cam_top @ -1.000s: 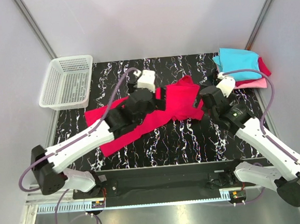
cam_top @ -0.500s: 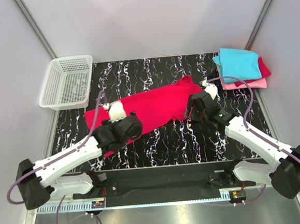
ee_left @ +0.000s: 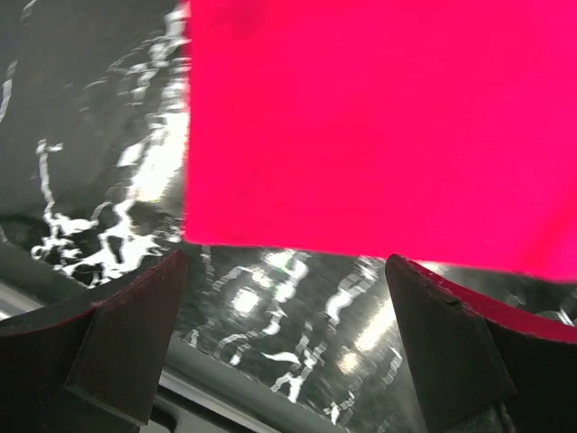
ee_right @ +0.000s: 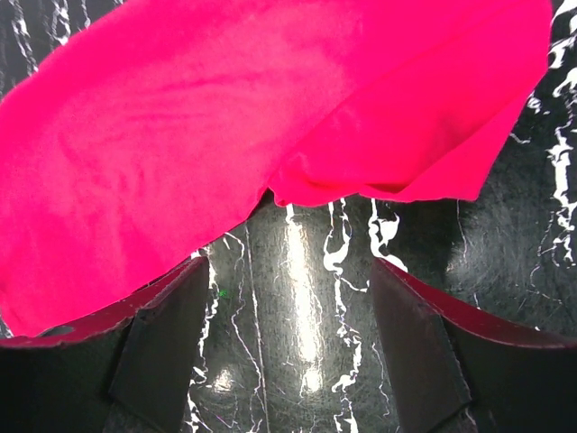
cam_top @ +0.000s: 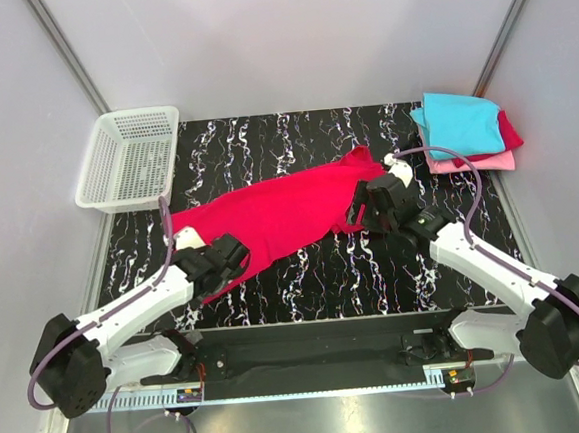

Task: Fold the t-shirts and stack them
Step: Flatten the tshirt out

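Jaws on both arms stand open, the red shirt (cam_top: 279,212) spread just ahead; seemingly folding begins next, needing both edges pinched.

Crimson-red t-shirt (ee_right: 225,117) across black marbled tabletop (ee_right: 306,298), its folded edge just beyond two spread, empty fingers (ee_right: 162,338).

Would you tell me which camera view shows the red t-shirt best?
The top external view: there nearly the whole red t-shirt lies spread diagonally across the table. The left wrist view shows just a straight edge of it; the right wrist view, a rumpled end.
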### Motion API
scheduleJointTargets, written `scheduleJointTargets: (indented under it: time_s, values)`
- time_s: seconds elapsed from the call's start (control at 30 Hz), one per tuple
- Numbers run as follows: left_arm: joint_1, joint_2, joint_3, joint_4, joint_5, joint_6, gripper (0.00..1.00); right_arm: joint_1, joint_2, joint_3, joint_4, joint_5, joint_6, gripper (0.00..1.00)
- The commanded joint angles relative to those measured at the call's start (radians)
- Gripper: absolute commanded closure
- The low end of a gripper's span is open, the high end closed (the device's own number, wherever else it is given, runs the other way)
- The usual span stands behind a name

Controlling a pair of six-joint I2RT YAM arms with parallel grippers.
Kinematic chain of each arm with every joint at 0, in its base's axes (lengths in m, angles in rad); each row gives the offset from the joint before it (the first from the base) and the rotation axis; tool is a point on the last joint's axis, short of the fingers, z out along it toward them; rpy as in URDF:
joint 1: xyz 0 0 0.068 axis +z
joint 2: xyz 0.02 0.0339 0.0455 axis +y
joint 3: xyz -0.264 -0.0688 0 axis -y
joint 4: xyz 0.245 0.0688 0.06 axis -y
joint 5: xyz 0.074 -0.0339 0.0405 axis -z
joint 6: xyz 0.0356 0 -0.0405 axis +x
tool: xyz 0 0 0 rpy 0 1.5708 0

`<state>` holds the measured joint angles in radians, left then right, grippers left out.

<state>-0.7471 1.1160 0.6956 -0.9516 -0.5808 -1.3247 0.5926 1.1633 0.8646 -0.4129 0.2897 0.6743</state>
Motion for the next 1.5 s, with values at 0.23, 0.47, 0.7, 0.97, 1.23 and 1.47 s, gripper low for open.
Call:
scheduleJointTargets:
  time_s: [0.23,0.47,0.7,0.97,1.23,1.47]
  values:
    - [0.104,-0.064,-0.1,0.017,0.071,-0.038,0.27,-0.005,0.052,0.008,0.031,-0.026,0.034,0.22]
    - [0.115,-0.041,-0.157,0.076,0.134,-0.039,0.31,-0.005,0.041,0.005,0.02,-0.011,0.036,0.22]
    - [0.13,-0.027,-0.18,0.106,0.127,-0.033,0.35,-0.005,0.047,0.008,0.01,-0.001,0.041,0.22]
    - [0.16,0.007,-0.162,0.119,0.095,-0.007,0.37,-0.005,0.056,0.008,-0.004,0.008,0.033,0.21]
    - [0.169,0.002,-0.148,0.113,0.056,0.016,0.37,-0.005,0.081,0.019,-0.006,0.009,0.034,0.2]
    - [0.172,0.014,-0.123,0.116,0.019,0.036,0.54,-0.005,0.121,0.03,-0.012,0.008,0.034,0.2]
